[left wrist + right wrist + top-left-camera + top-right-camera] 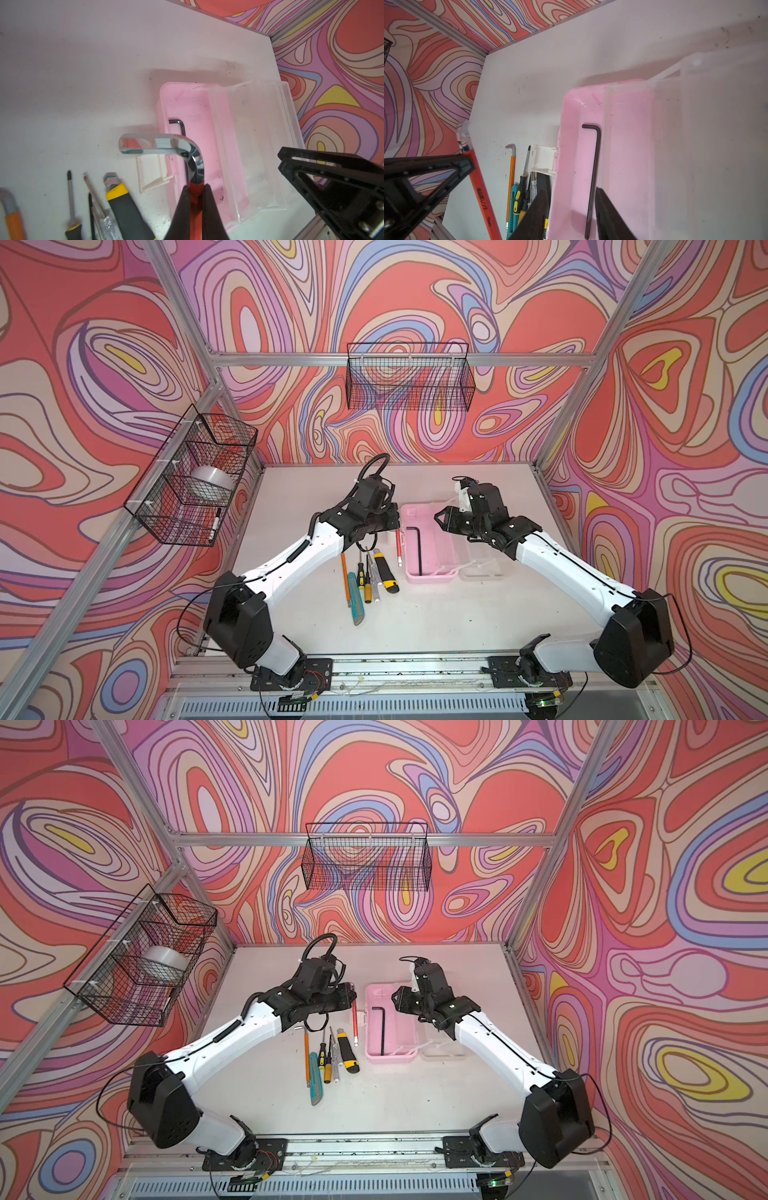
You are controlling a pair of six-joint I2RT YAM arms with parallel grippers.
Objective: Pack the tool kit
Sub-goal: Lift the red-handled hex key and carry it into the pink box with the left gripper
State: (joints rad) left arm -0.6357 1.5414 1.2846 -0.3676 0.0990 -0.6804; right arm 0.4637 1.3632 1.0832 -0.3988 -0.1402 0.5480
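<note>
We see the pink case (437, 558) lying open right of centre on the surface (424, 626), its clear lid (482, 569) folded out toward the right edge. One black hex key (419, 548) lies inside. The left end effector (196, 187) clamps a red-sleeved hex key (158, 143) at the case's left rim. The right end effector (570, 190) hangs above the case, jaws apart and empty. Loose tools (368, 576) lie just left of the case, with bare surface in front.

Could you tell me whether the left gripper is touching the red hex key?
Touching. The left wrist view shows the left gripper pinching the red hex key between both fingers, with no gap.
</note>
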